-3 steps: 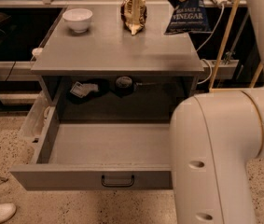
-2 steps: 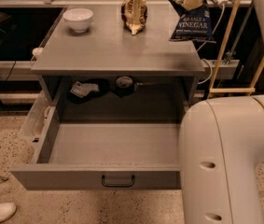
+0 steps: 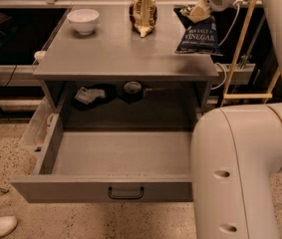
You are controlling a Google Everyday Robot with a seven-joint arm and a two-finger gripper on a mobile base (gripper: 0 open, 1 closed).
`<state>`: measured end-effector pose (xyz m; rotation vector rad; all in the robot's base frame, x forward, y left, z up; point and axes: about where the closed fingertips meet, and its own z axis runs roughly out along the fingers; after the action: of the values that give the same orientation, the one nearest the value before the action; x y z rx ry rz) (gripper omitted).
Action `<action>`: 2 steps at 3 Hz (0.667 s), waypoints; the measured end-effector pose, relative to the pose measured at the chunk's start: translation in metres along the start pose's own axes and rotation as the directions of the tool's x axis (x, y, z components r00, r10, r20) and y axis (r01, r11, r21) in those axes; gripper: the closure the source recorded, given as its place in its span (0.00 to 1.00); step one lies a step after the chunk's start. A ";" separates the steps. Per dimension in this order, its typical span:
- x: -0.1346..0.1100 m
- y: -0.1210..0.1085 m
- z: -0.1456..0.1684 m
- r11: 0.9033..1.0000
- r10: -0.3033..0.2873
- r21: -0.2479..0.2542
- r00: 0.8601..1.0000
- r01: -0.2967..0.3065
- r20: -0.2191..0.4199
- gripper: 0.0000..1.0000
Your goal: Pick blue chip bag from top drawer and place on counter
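Grey desk (image 3: pixel 115 54) ahead of you: over its right rear corner hangs the blue chip bag (image 3: pixel 199 35), tilted, its top edge pinched in your gripper (image 3: pixel 194 13), which is closed on it. Left of it stands a brown-and-cream bag (image 3: pixel 143 14), and farther left a white bowl (image 3: pixel 83 20). Below, the top drawer (image 3: pixel 120 156) is pulled out.

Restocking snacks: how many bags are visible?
2: the blue chip bag, held by the pincer over the counter, right rear; the brown bag, rear centre. The arm may hide others.
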<state>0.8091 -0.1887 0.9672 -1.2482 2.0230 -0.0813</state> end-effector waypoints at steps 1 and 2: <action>-0.006 0.033 0.060 0.990 0.062 -0.126 0.997 -0.057 0.038 1.00; -0.005 0.036 0.064 0.989 0.066 -0.134 0.997 -0.060 0.040 1.00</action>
<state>0.8238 -0.1457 0.9093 -1.2548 2.0551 0.1123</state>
